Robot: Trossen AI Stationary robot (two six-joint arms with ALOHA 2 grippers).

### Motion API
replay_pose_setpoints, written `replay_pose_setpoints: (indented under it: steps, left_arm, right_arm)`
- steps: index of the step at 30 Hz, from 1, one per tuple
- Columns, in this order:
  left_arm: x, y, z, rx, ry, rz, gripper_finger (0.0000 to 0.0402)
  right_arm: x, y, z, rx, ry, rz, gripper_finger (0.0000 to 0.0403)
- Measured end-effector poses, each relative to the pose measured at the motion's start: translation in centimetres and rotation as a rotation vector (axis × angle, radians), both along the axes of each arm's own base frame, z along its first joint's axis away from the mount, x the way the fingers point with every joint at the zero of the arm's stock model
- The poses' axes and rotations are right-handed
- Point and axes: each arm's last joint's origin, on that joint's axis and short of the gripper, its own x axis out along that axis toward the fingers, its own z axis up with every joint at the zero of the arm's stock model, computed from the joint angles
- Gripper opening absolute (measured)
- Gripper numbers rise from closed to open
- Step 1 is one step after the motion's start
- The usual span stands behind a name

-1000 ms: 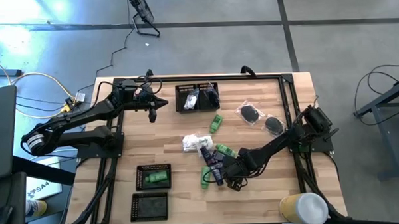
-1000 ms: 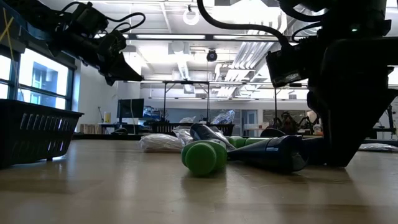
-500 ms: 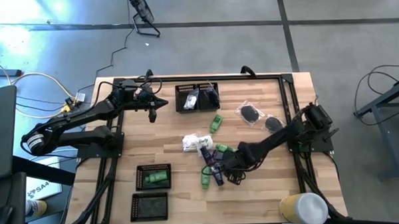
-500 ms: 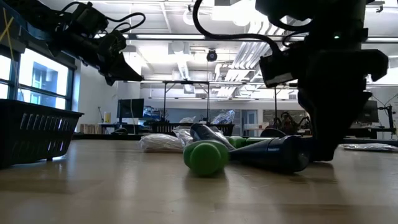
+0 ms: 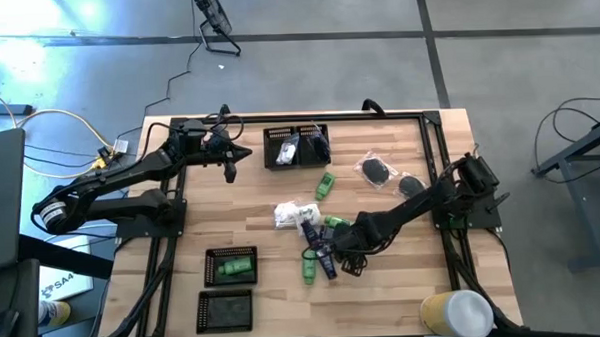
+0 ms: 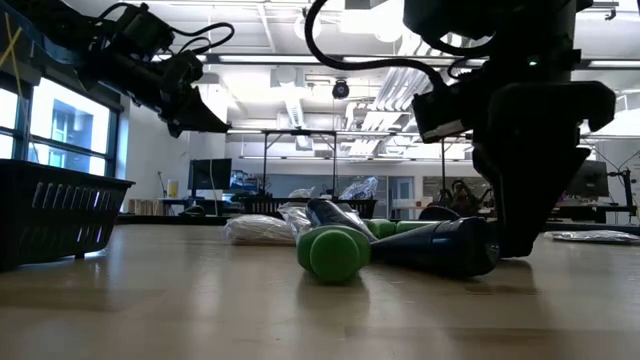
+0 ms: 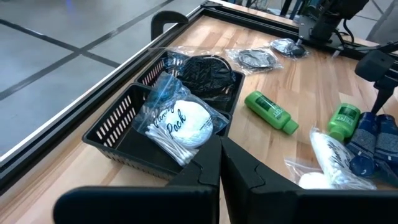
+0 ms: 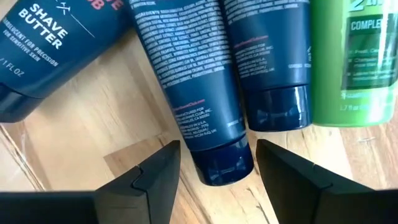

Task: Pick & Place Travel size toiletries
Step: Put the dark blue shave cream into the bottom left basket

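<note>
The right arm stretches low from the tabletop's (image 5: 404,275) 3 o'clock edge toward centre, its end effector (image 8: 217,165) pointing down with fingers apart, straddling the cap of a navy tube (image 8: 193,87) without gripping it. More navy and green tubes (image 6: 335,252) lie clustered around it (white packets just beyond, toward 11 o'clock). The left arm hangs raised near 10 o'clock, its end effector (image 7: 219,163) pressed together and empty, beside a black mesh tray (image 7: 124,134). Beyond the wood lies a bright workshop.
</note>
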Motion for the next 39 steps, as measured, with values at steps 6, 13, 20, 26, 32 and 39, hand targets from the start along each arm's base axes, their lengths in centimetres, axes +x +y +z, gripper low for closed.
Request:
replay_pose_setpoints:
  steps: [6, 13, 20, 26, 32, 39]
  left_arm:
    - [0.00, -0.01, 0.00, 0.000, 0.000, 0.000, 0.0000]
    - [0.00, -0.01, 0.01, 0.000, -0.001, 0.000, 0.0000]
    - [0.00, -0.01, 0.01, 0.000, -0.001, 0.000, 0.0000]
    - [0.00, 0.00, 0.00, 0.000, 0.000, 0.000, 0.0000]
    - [0.00, -0.01, 0.01, 0.000, -0.001, -0.001, 0.0000]
    - [0.00, -0.01, 0.01, 0.000, -0.001, -0.001, 0.0000]
  right_arm:
    - [0.04, 0.01, 0.05, 0.000, -0.006, 0.000, 0.0204]
    - [0.12, 0.04, 0.11, 0.002, -0.013, 0.000, 0.0204]
    - [0.28, 0.10, 0.16, 0.010, -0.031, 0.000, 0.0204]
    - [0.37, 0.13, 0.19, 0.013, -0.041, 0.000, 0.0204]
    - [0.61, 0.22, 0.24, 0.023, -0.066, 0.000, 0.0204]
    - [0.99, 0.36, 0.36, 0.038, -0.107, -0.001, 0.0204]
